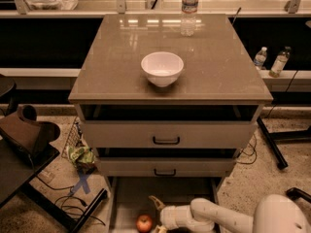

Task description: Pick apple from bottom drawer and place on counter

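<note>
The small red apple (144, 223) lies on the floor of the pulled-out bottom drawer (127, 198), near the bottom edge of the camera view. My gripper (158, 215) is low in that drawer, just to the right of the apple, with its fingers spread; one tan finger (156, 203) points up and left, the other is at the frame edge. The white arm (218, 217) comes in from the lower right. The glossy taupe counter (116, 62) is the cabinet's top.
A white bowl (162, 68) stands mid-counter, a water bottle (189, 8) at its back edge. Two drawers with black handles (165, 141) sit above the bottom drawer. Two bottles (260, 57) stand on a ledge right; a chair (24, 144) and cables are left.
</note>
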